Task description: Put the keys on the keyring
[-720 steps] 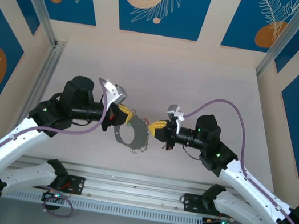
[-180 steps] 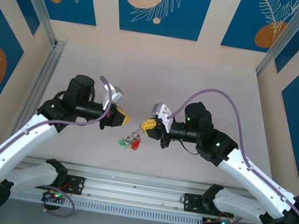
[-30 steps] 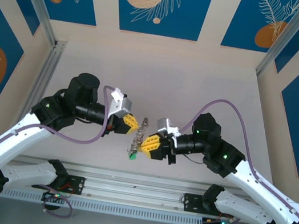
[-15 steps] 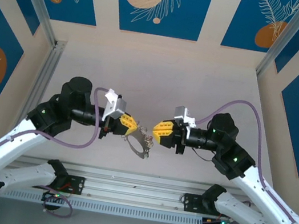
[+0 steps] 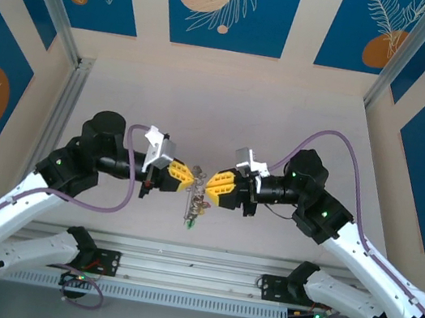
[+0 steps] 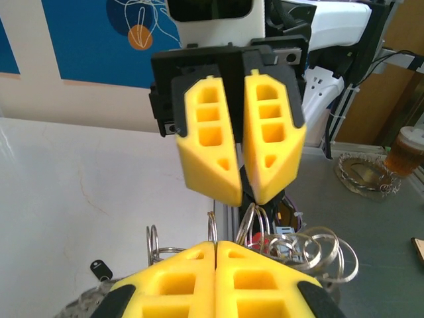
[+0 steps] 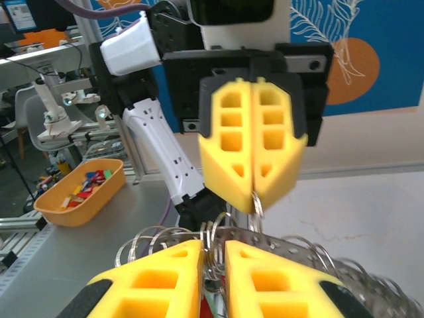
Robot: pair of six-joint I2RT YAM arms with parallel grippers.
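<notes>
I see the keyring (image 5: pixel 196 199) edge-on at mid-frame in the top view, its long line running up and down the picture. My left gripper (image 5: pixel 190 177) reaches in level from the left, fingers pressed together on the rim. The right gripper (image 5: pixel 209 186) faces it nose to nose, narrowly parted, just short of the rim's small rings.

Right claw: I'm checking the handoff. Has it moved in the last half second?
Yes. The right claw has slid left, away from the right wall post, toward the left claw and the keyring between them.
</notes>
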